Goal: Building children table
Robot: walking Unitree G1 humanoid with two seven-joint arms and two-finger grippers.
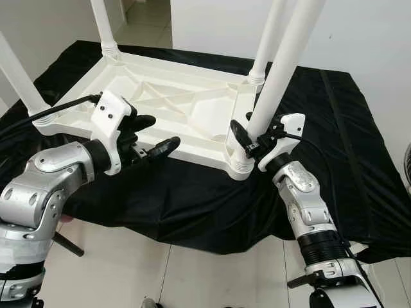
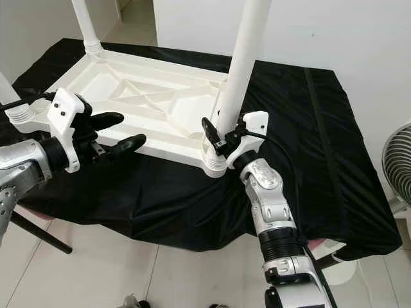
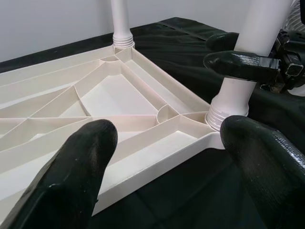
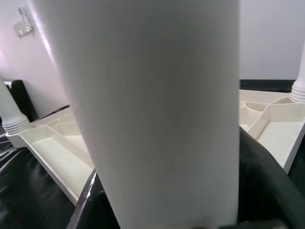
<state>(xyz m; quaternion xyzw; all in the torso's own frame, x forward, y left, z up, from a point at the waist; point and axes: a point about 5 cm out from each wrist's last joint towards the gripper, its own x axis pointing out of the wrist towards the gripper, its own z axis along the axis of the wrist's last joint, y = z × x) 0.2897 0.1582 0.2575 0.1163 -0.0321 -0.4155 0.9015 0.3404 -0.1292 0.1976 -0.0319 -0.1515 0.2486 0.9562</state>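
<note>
One white tabletop (image 1: 173, 106) lies upside down on one black cloth (image 1: 359, 167). Four white legs stand in the tabletop's corners — near right (image 1: 282, 70), far right (image 1: 268, 38), far left (image 1: 103, 25), near left (image 1: 16, 74). Two grippers — left (image 1: 151, 136), right (image 1: 247, 131) — sit at its near edge.

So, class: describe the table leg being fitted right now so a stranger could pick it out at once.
Find the white tabletop lying upside down on the black cloth. Four white legs rise from its corners. The one meant is the leg at the near corner on the robot's right, the only one gripped by the right tool.
</note>
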